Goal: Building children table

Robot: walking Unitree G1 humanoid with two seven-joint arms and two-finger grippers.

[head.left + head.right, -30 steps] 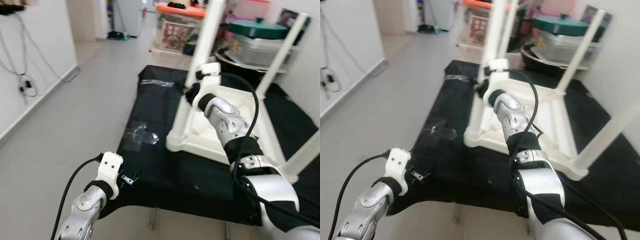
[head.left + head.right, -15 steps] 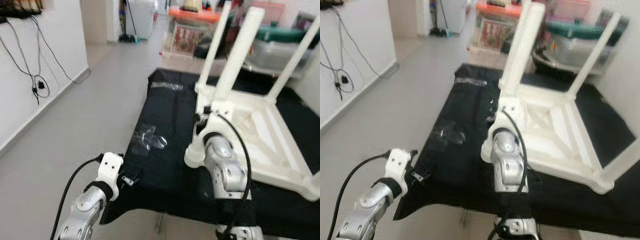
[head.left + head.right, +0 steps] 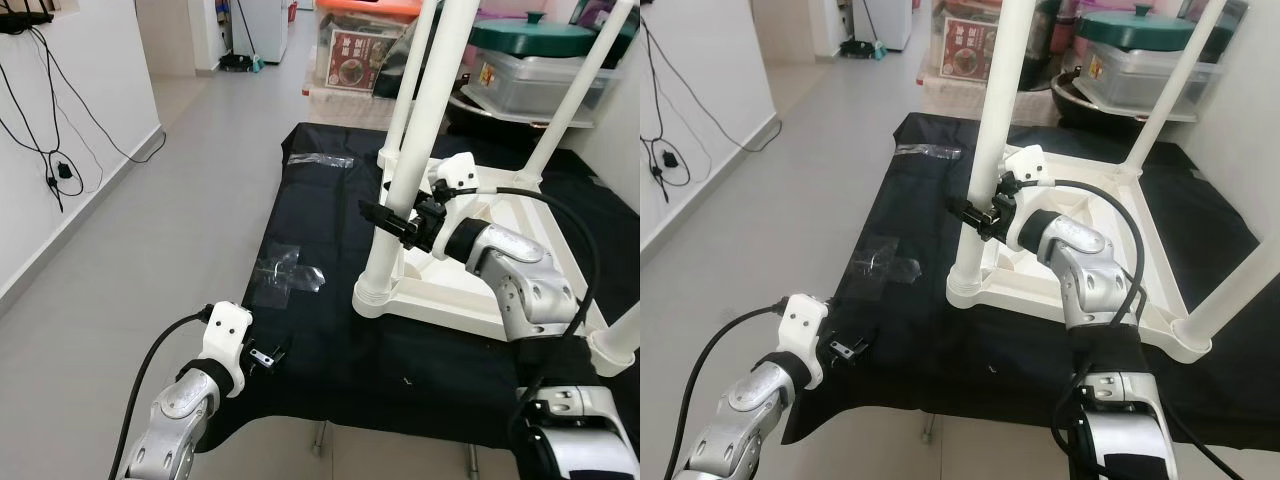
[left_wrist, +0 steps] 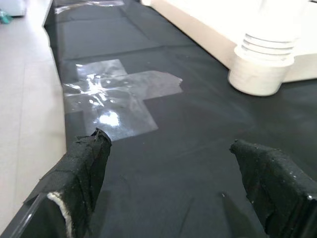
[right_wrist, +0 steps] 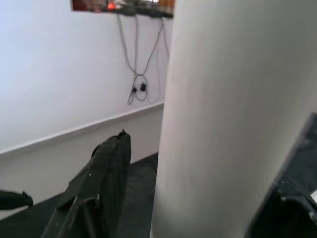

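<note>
Right hand [image 3: 392, 222] is reaching across to the nearest leg [image 3: 410, 165] of the upturned white children's table [image 3: 480, 260], its two black fingers [image 5: 101, 183] spread open and standing on either side of the round post without visibly pressing on it; in the right wrist view the leg is rising between them with a gap showing beside the one finger. The silver right arm [image 3: 520, 285] is bending in from the robot's right, a black cable looping over it.

The children's table is lying top-down on a low counter [image 3: 330, 340] draped in black cloth, its legs pointing up. The leg being straddled is sitting in a ribbed socket [image 4: 262, 67] at the frame's near left corner; two more legs are standing at the far corners and a fourth is showing at the near right corner.

Left hand [image 3: 262, 357] is hanging just over the near left edge of the black cloth, fingers [image 4: 84, 163] parted and holding nothing. A sheet of clear plastic wrap [image 4: 119, 94] is lying flat on the cloth ahead of it, and another clear piece [image 3: 320, 160] is lying near the far end.

Behind the counter, storage boxes [image 3: 355, 55] and a tub with a green lid [image 3: 530, 40] are stacked, and black wires [image 3: 55, 150] are dangling down the white wall on the left.
</note>
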